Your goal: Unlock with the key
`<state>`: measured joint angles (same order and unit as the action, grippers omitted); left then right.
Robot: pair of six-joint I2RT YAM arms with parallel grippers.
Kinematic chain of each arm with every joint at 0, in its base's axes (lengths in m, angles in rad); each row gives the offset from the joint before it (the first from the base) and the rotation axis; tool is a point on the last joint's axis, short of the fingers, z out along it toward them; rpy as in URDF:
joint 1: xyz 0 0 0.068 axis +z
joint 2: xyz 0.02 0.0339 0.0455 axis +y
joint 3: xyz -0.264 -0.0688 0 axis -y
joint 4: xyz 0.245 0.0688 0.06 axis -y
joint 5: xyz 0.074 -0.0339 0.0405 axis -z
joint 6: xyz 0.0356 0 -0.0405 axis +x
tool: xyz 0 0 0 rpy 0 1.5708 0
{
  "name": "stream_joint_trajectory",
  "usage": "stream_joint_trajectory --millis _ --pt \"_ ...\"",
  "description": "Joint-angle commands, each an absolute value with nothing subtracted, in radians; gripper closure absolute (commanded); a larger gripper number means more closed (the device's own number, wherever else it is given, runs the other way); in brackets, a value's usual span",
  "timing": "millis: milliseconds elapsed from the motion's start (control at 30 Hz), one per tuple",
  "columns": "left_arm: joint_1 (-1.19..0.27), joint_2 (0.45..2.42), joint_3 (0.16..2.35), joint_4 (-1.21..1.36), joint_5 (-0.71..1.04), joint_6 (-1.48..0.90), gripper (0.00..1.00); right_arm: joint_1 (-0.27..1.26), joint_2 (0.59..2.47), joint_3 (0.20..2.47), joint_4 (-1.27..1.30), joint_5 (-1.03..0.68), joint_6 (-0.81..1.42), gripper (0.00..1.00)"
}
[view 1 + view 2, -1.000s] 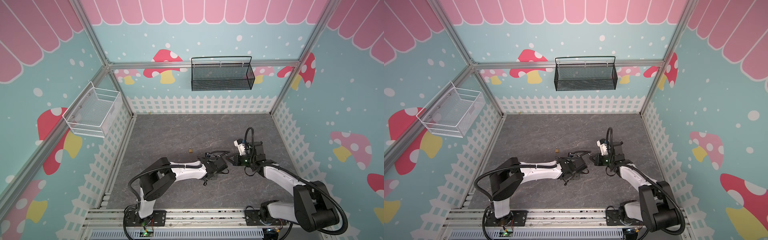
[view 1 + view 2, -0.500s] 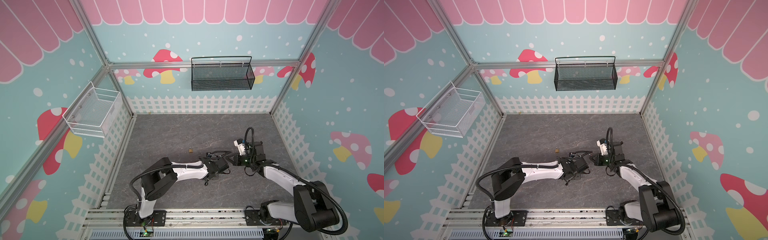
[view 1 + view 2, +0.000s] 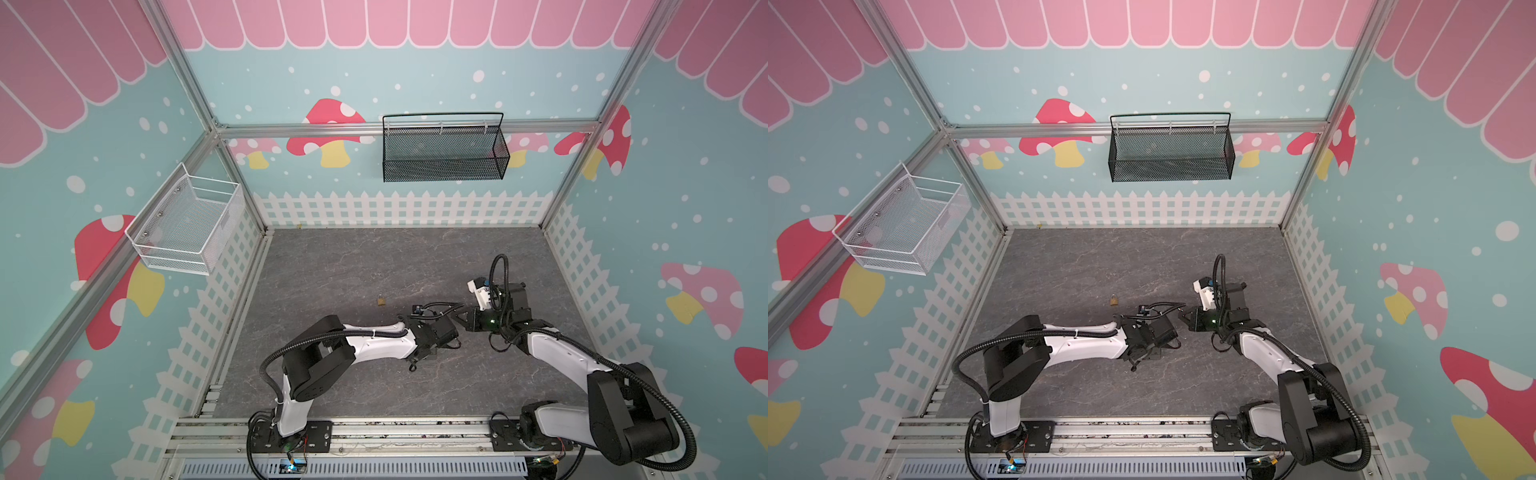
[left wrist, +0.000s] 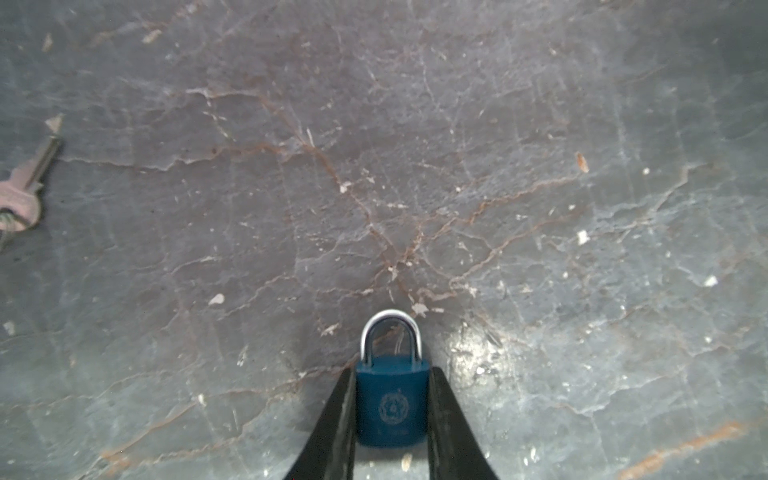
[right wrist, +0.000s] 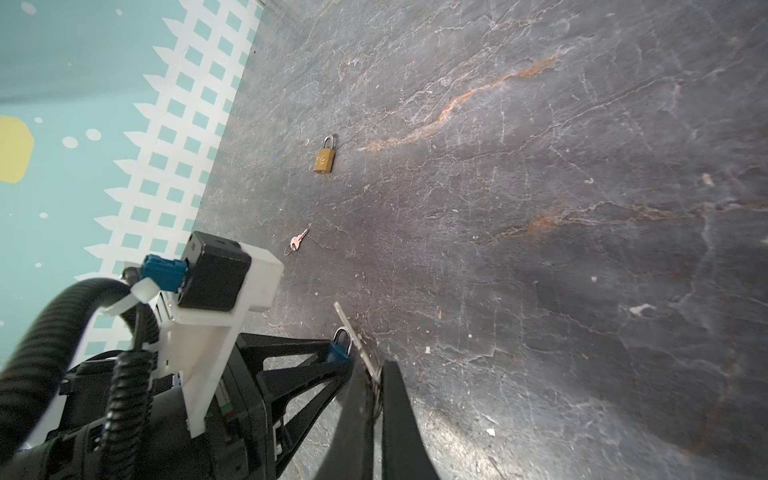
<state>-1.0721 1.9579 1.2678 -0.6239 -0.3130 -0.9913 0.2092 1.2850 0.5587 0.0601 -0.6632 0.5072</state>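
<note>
The left claw [image 4: 390,372] clamps the blue padlock [image 4: 391,409] (its shackle looks closed), while the right claw [image 5: 373,370] pinches the key [image 5: 344,320] just beside it.

Nose to nose: left gripper [image 4: 390,376] clamped, right gripper [image 5: 373,370] pinched shut
</note>
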Motion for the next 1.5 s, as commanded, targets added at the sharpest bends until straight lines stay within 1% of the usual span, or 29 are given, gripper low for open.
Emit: stream_joint_trajectory --millis 0,33,100,167,233,467,533,667,767,933,1033,1100,1233,1367,1467 --pt "-1.073 1.993 1.238 -0.668 -0.314 -0.994 0.77 0.204 1.266 0.56 0.073 -0.681 0.51 1.0" --pt "-1.074 1.989 1.238 -0.668 -0.313 -0.994 0.77 0.204 1.263 0.561 0.073 -0.681 0.511 1.0" --pt "-1.073 1.971 1.238 -0.667 -0.34 -0.995 0.83 0.204 1.258 0.56 0.072 -0.677 0.513 1.0" --pt "-1.072 1.947 1.238 -0.667 -0.353 -0.997 0.86 0.204 1.255 0.558 0.067 -0.678 0.514 1.0" --pt "-1.07 1.919 1.237 -0.666 -0.37 -1.003 0.88 0.204 1.251 0.558 0.055 -0.678 0.517 1.0" --pt "-1.056 1.777 1.204 -0.638 -0.45 -1.022 0.98 0.204 1.179 0.561 -0.011 -0.666 0.531 1.0" --pt "-1.044 1.733 1.197 -0.615 -0.474 -1.013 1.0 0.206 1.156 0.559 -0.029 -0.654 0.535 1.0" --pt "-1.013 1.674 1.213 -0.586 -0.508 -0.986 1.0 0.212 1.141 0.556 -0.049 -0.646 0.554 1.0" --pt "-0.991 1.657 1.247 -0.585 -0.53 -0.974 1.0 0.249 1.129 0.546 -0.033 -0.613 0.594 1.0" --pt "-0.964 1.646 1.29 -0.584 -0.57 -0.989 1.0 0.356 1.12 0.482 0.114 -0.557 0.761 1.0" --pt "-0.947 1.653 1.314 -0.584 -0.57 -0.994 1.0 0.462 1.12 0.443 0.219 -0.465 0.879 1.0" --pt "-0.938 1.656 1.325 -0.585 -0.563 -1.019 1.0 0.523 1.137 0.415 0.318 -0.445 0.961 1.0" --pt "-0.927 1.667 1.344 -0.584 -0.558 -1.055 1.0 0.595 1.178 0.345 0.545 -0.416 1.157 1.0" --pt "-0.925 1.674 1.366 -0.584 -0.558 -1.069 1.0 0.674 1.243 0.377 0.647 -0.358 1.244 1.0" --pt "-0.925 1.683 1.38 -0.586 -0.543 -1.064 1.0 0.697 1.288 0.397 0.718 -0.324 1.296 1.0"
